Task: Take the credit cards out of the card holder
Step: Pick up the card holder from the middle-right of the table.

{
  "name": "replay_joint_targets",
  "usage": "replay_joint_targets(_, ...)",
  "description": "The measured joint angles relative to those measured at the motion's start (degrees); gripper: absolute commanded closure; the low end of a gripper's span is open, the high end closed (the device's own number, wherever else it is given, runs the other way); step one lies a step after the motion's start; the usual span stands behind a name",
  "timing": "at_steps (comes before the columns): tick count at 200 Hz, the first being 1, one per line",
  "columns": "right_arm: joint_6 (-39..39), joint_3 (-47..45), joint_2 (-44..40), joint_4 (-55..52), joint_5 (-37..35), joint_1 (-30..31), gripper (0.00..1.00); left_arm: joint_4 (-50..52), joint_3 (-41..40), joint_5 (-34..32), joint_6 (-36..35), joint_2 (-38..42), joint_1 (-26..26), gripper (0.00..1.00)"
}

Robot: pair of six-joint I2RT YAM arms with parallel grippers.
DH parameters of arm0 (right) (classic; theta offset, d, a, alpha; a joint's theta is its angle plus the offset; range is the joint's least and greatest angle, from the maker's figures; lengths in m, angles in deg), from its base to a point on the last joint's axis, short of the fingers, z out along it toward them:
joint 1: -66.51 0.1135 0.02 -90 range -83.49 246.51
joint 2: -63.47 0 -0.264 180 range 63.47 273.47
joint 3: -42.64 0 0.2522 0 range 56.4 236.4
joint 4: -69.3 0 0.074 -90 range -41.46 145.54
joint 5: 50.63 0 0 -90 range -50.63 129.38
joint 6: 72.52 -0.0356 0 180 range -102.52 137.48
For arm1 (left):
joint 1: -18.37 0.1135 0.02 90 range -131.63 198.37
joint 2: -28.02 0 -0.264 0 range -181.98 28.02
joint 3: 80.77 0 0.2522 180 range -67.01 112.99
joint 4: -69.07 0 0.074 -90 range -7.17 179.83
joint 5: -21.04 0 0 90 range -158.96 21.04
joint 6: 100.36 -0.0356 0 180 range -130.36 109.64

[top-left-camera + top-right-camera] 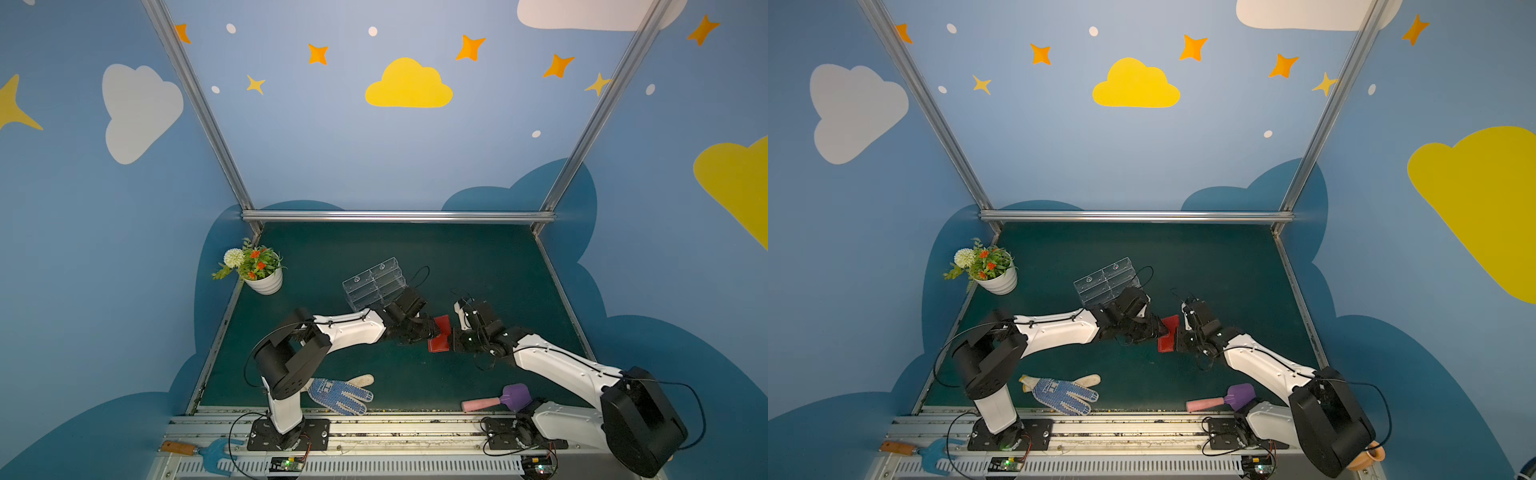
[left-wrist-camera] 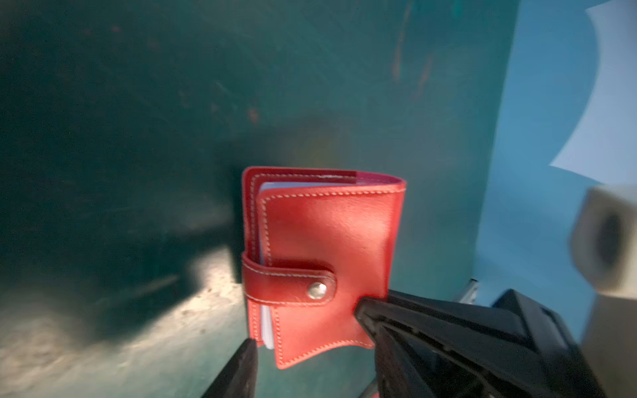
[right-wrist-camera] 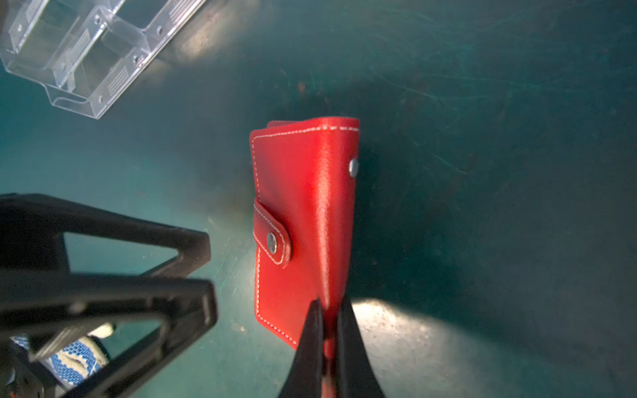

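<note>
The red card holder (image 1: 439, 345) (image 1: 1168, 345) hangs above the middle of the green mat, folded, with its strap snapped down. My right gripper (image 1: 454, 338) (image 3: 327, 306) is shut on the card holder (image 3: 303, 193) at a corner by the spine. My left gripper (image 1: 434, 332) (image 2: 312, 339) is open, its fingertips standing either side of the near end of the card holder (image 2: 327, 241). In the right wrist view the left gripper (image 3: 208, 275) sits just off the strap edge. Pale sleeve edges show inside. The credit cards are hidden.
A clear acrylic tiered stand (image 1: 374, 284) (image 3: 79, 51) sits just behind the left arm. A potted plant (image 1: 264, 282) stands at the back left. A dotted work glove (image 1: 340, 395) and a purple scoop with a pink handle (image 1: 498, 401) lie near the front edge.
</note>
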Motion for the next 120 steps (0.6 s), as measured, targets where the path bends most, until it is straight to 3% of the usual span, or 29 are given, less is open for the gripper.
replay_joint_targets(120,0.11,0.33,0.72,0.92,-0.35,3.56,1.00,11.98,7.65,-6.99,-6.67,-5.53,-2.29,0.47)
